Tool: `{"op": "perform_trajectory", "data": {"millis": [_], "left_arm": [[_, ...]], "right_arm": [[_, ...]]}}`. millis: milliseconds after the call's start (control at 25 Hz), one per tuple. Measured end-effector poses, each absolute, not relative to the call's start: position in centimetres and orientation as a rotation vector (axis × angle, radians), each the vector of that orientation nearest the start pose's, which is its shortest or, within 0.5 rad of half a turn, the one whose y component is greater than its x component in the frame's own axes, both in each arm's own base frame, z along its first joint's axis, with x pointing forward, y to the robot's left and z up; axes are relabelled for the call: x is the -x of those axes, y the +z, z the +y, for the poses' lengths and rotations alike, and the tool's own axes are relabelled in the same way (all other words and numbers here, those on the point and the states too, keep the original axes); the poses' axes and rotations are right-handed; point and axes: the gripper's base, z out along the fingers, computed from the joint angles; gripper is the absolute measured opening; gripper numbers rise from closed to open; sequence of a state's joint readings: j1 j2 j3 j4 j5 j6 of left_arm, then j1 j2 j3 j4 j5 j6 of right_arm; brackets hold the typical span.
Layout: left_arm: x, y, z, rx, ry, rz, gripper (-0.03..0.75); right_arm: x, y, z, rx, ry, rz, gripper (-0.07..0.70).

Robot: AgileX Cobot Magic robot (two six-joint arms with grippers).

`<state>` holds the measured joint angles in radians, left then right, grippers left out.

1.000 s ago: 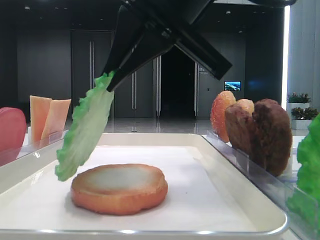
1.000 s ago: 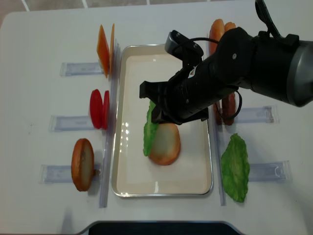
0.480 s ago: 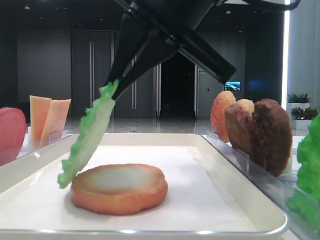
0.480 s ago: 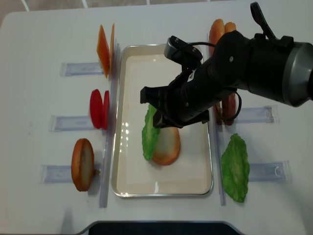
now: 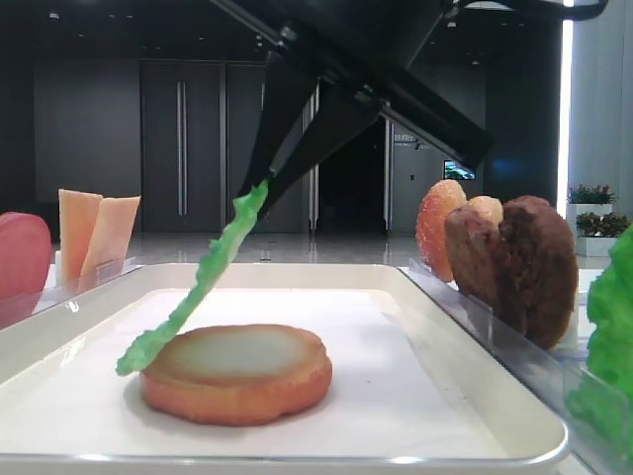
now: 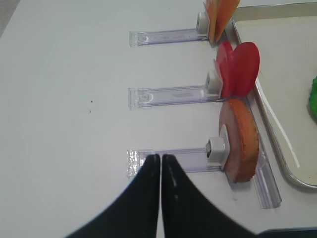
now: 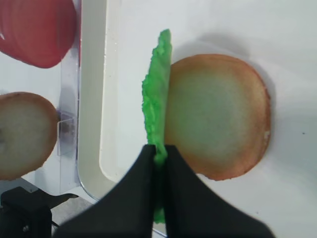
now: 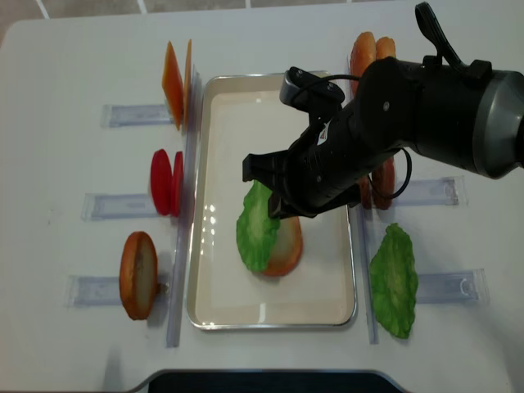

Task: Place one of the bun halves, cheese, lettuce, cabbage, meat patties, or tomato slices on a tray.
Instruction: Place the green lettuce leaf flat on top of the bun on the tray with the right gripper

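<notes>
A golden bun half point(image 8: 288, 248) lies face up on the white tray point(image 8: 262, 123). My right gripper point(image 7: 158, 147) is shut on the edge of a green lettuce leaf point(image 7: 156, 99). The leaf slants down from the fingertips point(image 5: 259, 183), and its lower end rests on the left rim of the bun half point(image 5: 237, 371). From above, the lettuce point(image 8: 258, 229) covers the bun's left part. My left gripper point(image 6: 160, 156) is shut on nothing, held back well clear of the holders left of the tray.
Left of the tray stand cheese slices point(image 8: 176, 74), tomato slices point(image 8: 166, 182) and a bun half point(image 8: 137, 274) in clear holders. On the right are more buns point(image 8: 368, 49), dark patties point(image 5: 524, 262) and a second lettuce leaf point(image 8: 395, 281). The tray's raised rim point(image 5: 297, 458) runs all round.
The right gripper has moved to the right with the lettuce. The leaf has swung from hanging steeply beside the bun half to slanting over its left side. The left gripper has not moved.
</notes>
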<state>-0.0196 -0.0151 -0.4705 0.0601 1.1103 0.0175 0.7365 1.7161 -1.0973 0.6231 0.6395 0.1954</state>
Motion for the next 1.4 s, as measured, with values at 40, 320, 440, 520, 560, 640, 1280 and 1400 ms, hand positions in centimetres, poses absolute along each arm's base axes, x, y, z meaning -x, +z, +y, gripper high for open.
{"op": "perform_trajectory", "data": {"millis": [40,320,440,520,560,640,1280,1400], "left_arm": [[0.6,26.52,0.5,-0.035,0.071,2.107,0.0],[0.6,26.52,0.5,-0.035,0.071,2.107,0.0],[0.6,26.52,0.5,-0.035,0.071,2.107,0.0],[0.6,26.52,0.5,-0.035,0.071,2.107,0.0],[0.6,26.52,0.5,-0.035,0.071,2.107,0.0],[0.6,26.52,0.5,-0.035,0.071,2.107,0.0],[0.6,26.52,0.5,-0.035,0.071,2.107,0.0],[0.6,26.52,0.5,-0.035,0.071,2.107,0.0]], "right_arm": [[-23.57,21.33,25.61,0.157,0.862,2.878,0.031],[-23.6,21.26,25.49,0.15,0.84,2.884,0.031],[-23.61,21.26,25.49,0.148,0.839,2.884,0.031],[-23.61,21.26,25.49,0.148,0.839,2.884,0.031],[-23.61,21.26,25.49,0.148,0.839,2.884,0.031],[-23.61,21.26,25.49,0.148,0.839,2.884,0.031],[-23.6,21.16,25.33,0.183,0.807,2.887,0.224],[-23.62,21.14,25.29,0.193,0.797,2.885,0.29]]}}
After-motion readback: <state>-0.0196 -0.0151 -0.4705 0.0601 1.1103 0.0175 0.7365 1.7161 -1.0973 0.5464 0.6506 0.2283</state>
